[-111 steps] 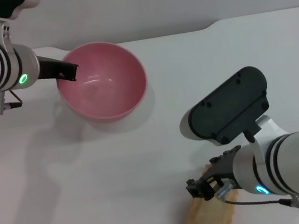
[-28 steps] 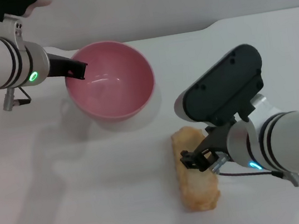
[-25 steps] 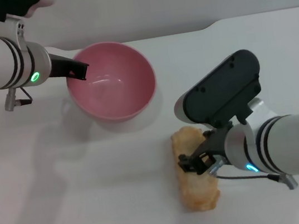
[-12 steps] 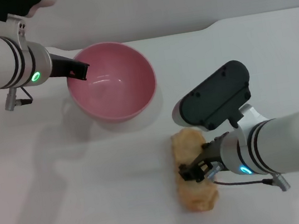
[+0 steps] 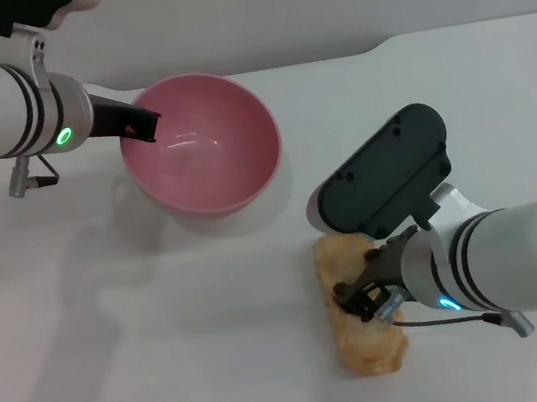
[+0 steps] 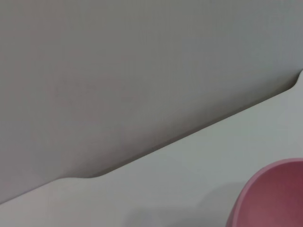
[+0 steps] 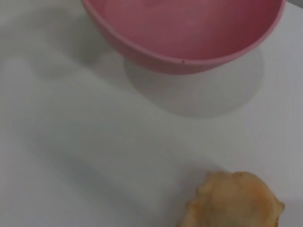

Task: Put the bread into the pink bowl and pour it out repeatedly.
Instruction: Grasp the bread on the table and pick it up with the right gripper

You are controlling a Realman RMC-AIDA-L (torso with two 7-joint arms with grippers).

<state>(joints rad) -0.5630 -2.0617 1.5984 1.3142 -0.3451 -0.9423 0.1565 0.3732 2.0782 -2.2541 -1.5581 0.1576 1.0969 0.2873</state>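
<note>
The pink bowl (image 5: 202, 148) stands upright and empty at the back left of the white table; its rim also shows in the left wrist view (image 6: 274, 198) and it shows at the top of the right wrist view (image 7: 184, 28). My left gripper (image 5: 141, 127) is shut on the bowl's left rim. The bread (image 5: 363, 328), an orange-brown loaf, is at the front centre-right, in front of the bowl and apart from it. My right gripper (image 5: 364, 300) sits over the loaf's middle, closing on it. One end of the bread (image 7: 234, 201) shows in the right wrist view.
The white table (image 5: 117, 335) spreads left of the bread and in front of the bowl. Its back edge (image 5: 376, 43) meets a grey wall with a step in it. My right arm's black housing (image 5: 382, 184) hangs above the bread.
My right gripper and the bread have shifted away from the front edge. The bowl and the left gripper have shifted a little to the right.
</note>
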